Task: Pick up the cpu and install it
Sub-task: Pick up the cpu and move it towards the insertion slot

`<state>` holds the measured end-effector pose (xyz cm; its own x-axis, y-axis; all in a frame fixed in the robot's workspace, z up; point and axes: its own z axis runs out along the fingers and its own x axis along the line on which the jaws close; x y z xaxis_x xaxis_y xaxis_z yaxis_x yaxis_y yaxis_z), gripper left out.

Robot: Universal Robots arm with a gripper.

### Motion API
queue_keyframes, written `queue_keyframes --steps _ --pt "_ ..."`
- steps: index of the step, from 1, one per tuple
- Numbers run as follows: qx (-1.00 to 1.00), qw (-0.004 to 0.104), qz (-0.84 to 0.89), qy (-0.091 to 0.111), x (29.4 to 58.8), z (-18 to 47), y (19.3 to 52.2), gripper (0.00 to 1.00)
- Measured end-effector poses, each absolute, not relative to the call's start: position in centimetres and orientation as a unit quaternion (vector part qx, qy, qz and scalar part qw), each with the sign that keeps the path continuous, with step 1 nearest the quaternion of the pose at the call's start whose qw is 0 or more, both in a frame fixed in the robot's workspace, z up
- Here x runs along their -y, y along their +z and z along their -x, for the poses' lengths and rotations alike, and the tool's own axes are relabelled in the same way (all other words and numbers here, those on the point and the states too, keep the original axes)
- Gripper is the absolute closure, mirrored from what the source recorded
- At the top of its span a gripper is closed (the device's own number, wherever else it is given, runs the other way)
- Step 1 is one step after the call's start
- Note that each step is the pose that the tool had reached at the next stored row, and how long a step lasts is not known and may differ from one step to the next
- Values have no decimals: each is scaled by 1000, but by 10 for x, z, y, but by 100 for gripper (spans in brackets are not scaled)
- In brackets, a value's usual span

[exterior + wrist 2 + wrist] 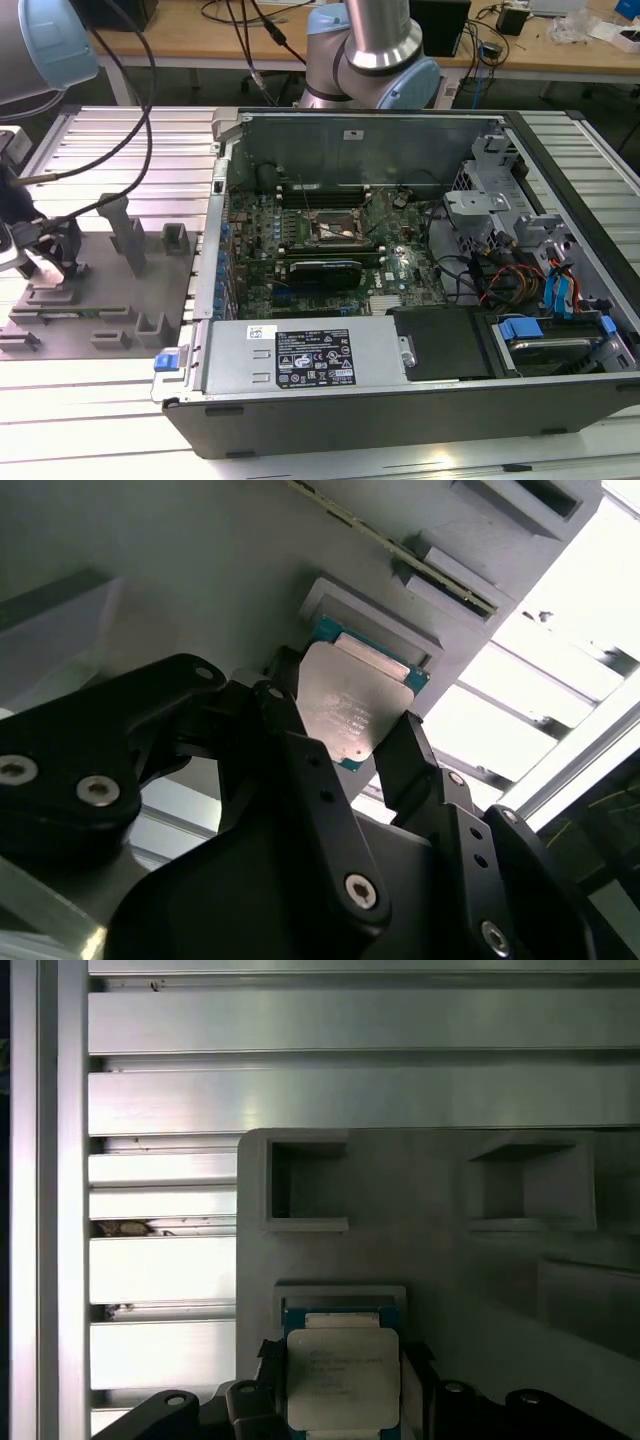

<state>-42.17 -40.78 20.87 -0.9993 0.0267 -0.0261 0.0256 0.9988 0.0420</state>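
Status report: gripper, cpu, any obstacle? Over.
Gripper closed on cpu. Cpu at grey fixture pocket, not yet installed. No obstacle seen around it.

1. In the second wrist view, the gripper [345,728] squeezes the cpu [355,695], and its black fingers [290,740] cover the chip's lower corners.
2. In the first wrist view, the picture's edge cuts off the bottom of the cpu and most of the gripper.
3. In the exterior view, the gripper is partly cut off at the left edge, and what it holds is too small to tell.
4. The arm [375,50] is cut off at the top of the exterior view.
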Motion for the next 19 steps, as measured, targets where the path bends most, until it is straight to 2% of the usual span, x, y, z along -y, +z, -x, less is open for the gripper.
queue_keyframes --steps 19 --pt "-1000 13 -13 21 408 422 240 45"
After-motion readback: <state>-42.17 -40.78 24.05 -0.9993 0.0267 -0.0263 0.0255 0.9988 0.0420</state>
